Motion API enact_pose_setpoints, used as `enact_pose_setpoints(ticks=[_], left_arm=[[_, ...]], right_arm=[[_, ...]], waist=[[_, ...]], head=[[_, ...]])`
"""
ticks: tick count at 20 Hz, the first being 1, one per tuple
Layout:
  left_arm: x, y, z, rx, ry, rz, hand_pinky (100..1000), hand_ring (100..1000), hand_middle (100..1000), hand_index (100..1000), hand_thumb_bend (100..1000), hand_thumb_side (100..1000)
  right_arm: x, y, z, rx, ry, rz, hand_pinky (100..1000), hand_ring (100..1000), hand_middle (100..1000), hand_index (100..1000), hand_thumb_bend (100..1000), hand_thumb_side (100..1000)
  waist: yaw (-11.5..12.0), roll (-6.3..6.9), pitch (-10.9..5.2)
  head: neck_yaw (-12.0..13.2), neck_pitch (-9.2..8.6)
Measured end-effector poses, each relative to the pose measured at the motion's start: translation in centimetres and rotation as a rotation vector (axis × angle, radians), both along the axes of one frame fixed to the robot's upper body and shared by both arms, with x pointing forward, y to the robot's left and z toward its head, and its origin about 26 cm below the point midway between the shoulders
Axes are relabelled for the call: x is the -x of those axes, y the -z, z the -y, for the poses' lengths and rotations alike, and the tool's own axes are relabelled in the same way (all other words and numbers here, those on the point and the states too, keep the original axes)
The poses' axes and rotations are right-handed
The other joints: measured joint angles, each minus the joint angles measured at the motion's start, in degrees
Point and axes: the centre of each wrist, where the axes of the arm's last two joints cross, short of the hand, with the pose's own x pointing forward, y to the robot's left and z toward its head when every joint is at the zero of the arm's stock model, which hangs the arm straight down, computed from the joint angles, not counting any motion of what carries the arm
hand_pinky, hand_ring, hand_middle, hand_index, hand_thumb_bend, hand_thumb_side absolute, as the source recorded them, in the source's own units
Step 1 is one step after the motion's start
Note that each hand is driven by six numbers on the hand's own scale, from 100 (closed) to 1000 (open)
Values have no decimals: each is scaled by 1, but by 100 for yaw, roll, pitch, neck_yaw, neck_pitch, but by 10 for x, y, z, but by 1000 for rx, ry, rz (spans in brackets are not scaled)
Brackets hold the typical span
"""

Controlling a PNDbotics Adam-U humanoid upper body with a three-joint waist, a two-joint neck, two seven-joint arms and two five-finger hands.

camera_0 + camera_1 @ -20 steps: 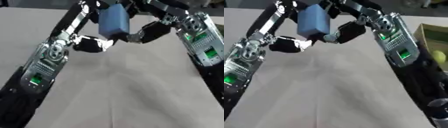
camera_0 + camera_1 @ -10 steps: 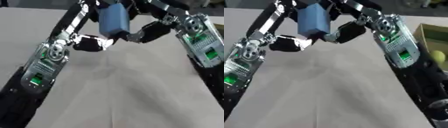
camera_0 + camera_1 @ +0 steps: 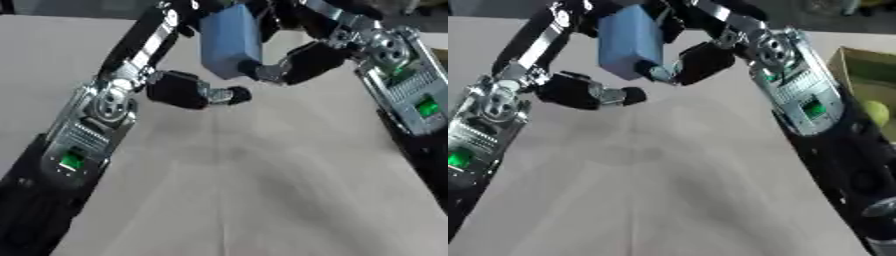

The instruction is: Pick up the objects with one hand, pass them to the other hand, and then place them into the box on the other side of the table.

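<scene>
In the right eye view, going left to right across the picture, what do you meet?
Left hand → blue rectangular block, held up off the table → right hand → olive-green open box at the right edge → yellow-green ball inside it.

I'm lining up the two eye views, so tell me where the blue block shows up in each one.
Left eye view: the blue block sits top centre, held up between both hands.
Right eye view: the same block sits upper left of centre.
Shared landmark: the right hand, whose dark fingers curl against the block's lower right corner in both views.
</scene>
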Motion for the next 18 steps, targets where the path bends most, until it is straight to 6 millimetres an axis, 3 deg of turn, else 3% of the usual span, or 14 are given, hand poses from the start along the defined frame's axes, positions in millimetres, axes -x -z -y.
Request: enact_pose_setpoints(ticks=[2, 7, 14, 18], left_arm=[[0, 0, -1, -15, 0, 2, 800, 757, 694, 881, 993, 439], [-2, 1, -10, -47, -30, 4, 808, 764, 703, 883, 1000, 451], [-8, 0, -36, -16, -146, 26, 798, 751, 685, 869, 928, 421], [-12, -1, -59, 44, -234, 40, 787, 736, 666, 858, 854, 424]], right_arm=[[0, 0, 1, -3, 1, -3, 672, 595, 617, 672, 100, 120], [-1, 0, 9, -10, 24, -8, 673, 597, 619, 673, 100, 118], [1, 0, 29, -40, 65, -21, 683, 607, 632, 684, 100, 141], [3, 8, 55, -61, 128, -51, 694, 614, 641, 690, 100, 148]], waist=[[0, 0, 0], [-5, 0, 0], [-25, 0, 0], [-33, 0, 0]], head=[[-2, 0], [-27, 0], [-56, -1], [-87, -2]])
